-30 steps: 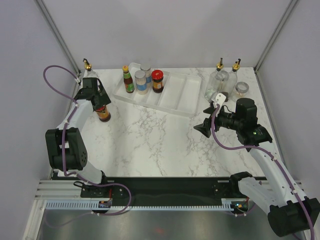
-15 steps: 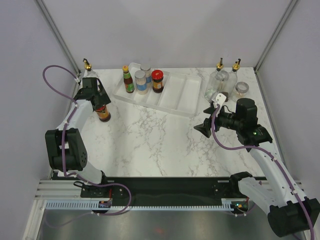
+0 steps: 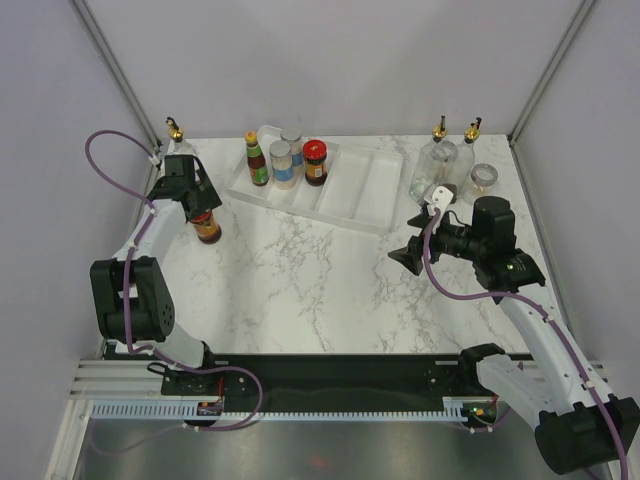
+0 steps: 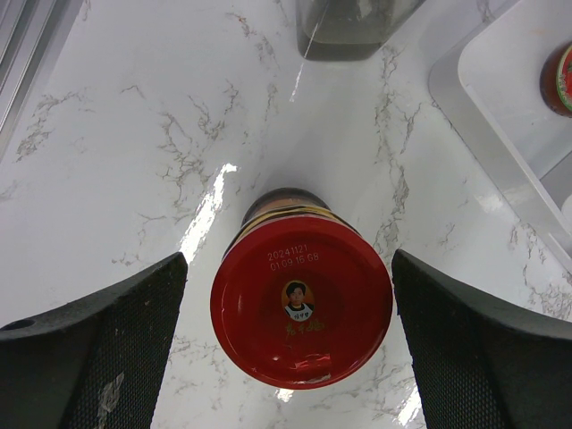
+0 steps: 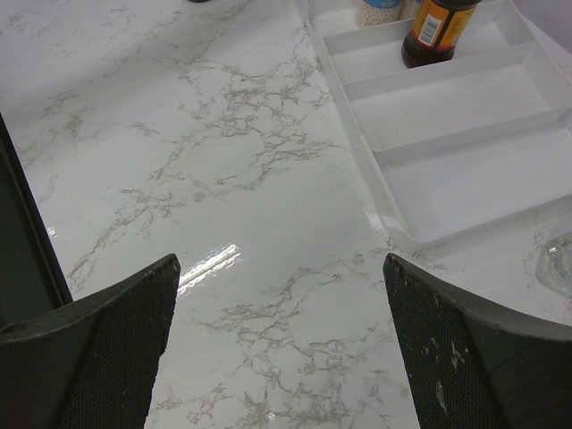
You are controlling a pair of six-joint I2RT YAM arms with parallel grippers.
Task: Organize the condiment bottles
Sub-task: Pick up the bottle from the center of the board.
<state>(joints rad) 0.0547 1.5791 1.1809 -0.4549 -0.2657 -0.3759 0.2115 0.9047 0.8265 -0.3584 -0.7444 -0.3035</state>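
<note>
A dark jar with a red lid (image 3: 207, 226) stands on the marble at the left. My left gripper (image 3: 203, 212) is open and straddles it. In the left wrist view the red lid (image 4: 301, 308) sits between the two fingers (image 4: 107, 340) with a gap on each side. My right gripper (image 3: 405, 258) is open and empty over bare marble, also in the right wrist view (image 5: 281, 268). The white tray (image 3: 365, 190) holds an orange-capped sauce bottle (image 3: 257, 160), two silver-lidded spice jars (image 3: 282, 163) and a red-lidded jar (image 3: 315, 162).
A gold-spouted cruet (image 3: 177, 135) stands at the back left, its base just beyond the jar (image 4: 353, 22). Two cruets (image 3: 438, 158) (image 3: 470, 145) and a silver-lidded jar (image 3: 484, 178) stand at the back right. The tray's right compartments (image 5: 447, 134) hold nothing.
The left wrist has stayed still over the jar. The right arm has not moved.
</note>
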